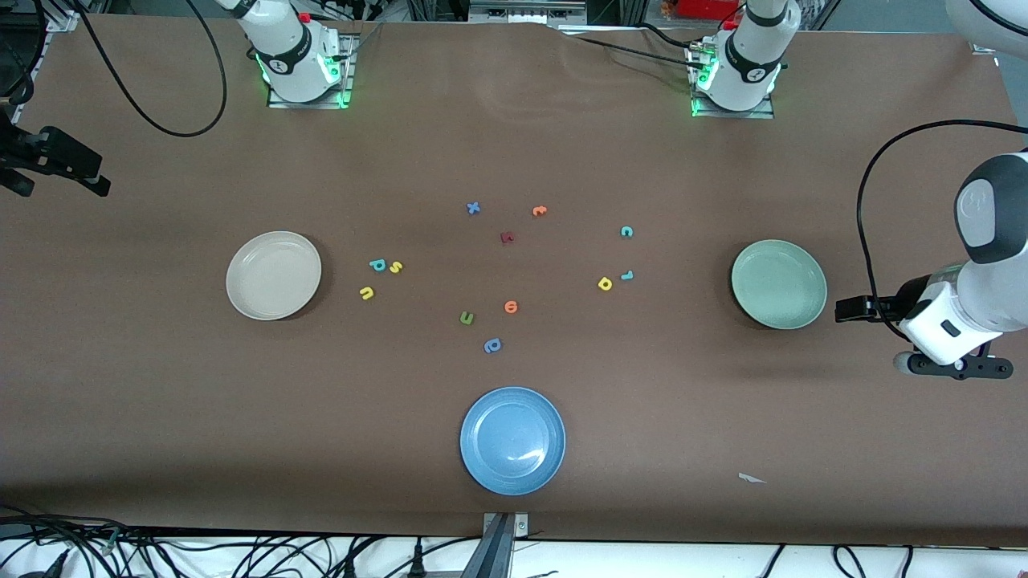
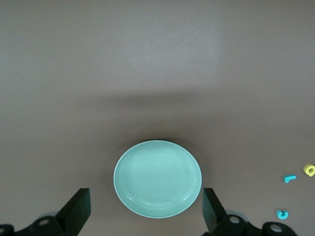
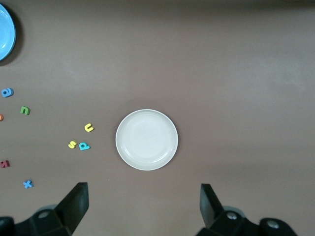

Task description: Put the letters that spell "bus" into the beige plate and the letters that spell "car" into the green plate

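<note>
beige plate point(image 1: 274, 275): round, shallow, cream-beige, upright on the table toward the right arm's end, nothing in it.
green plate point(image 1: 778, 284): round, shallow, pale mint-green, upright on the table toward the left arm's end, nothing in it.
teal "b" point(image 1: 377, 264): flat on the table near the beige plate, just beside the yellow "s".
yellow "s" point(image 1: 396, 267): flat, on the "b"'s side away from the beige plate.
yellow "u" point(image 1: 366, 293): flat, nearer the front camera than the "b".
teal "c" point(image 1: 626, 232): flat, farther from the front camera than the "r".
teal "r" point(image 1: 626, 275): flat, between the "a" and the green plate.
yellow "a" point(image 1: 605, 283): flat, just beside the "r".
</note>
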Controlling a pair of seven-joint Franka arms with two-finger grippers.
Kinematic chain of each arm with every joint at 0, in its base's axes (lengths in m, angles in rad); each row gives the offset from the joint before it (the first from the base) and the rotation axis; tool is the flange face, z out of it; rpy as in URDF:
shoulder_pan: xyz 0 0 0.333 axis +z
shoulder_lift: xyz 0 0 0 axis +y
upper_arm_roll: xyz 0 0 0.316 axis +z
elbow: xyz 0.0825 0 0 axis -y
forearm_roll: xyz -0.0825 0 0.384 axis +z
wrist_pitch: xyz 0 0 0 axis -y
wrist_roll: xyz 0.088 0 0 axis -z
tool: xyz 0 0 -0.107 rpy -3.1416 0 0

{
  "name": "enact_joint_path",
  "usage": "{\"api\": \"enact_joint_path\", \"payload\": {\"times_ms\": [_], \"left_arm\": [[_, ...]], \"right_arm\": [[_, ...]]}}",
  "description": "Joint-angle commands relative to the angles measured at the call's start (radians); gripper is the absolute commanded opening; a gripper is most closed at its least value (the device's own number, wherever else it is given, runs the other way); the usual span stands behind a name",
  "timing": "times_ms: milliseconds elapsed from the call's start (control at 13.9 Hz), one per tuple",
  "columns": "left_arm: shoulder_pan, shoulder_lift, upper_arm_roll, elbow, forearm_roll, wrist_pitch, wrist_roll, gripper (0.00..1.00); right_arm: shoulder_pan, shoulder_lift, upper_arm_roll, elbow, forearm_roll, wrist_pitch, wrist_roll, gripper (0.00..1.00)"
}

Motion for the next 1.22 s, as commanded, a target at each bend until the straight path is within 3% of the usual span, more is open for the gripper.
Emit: {"api": "enact_joint_path", "payload": {"times_ms": [0, 576, 1152], "left_arm": [[-0.005, -0.006, 0.007, -0.005, -0.022, -0.005, 0.02, 1.0], [-0.008, -0.02, 0.005, -0.002, -0.022, -0.005, 0.019, 1.0], [-0.008, -0.093, 0.005, -0.005, -0.022, -0.025, 0.019, 1.0]], "right_arm": [[-0.004, -0.003, 0.003, 0.01, -0.004, -0.016, -0.005, 1.0], [-0.003, -0.003, 0.003, 0.011, -0.004, -0.016, -0.005, 1.0], [-0.004, -0.003, 0.001, 0.011, -0.004, -0.016, -0.005, 1.0]]}}
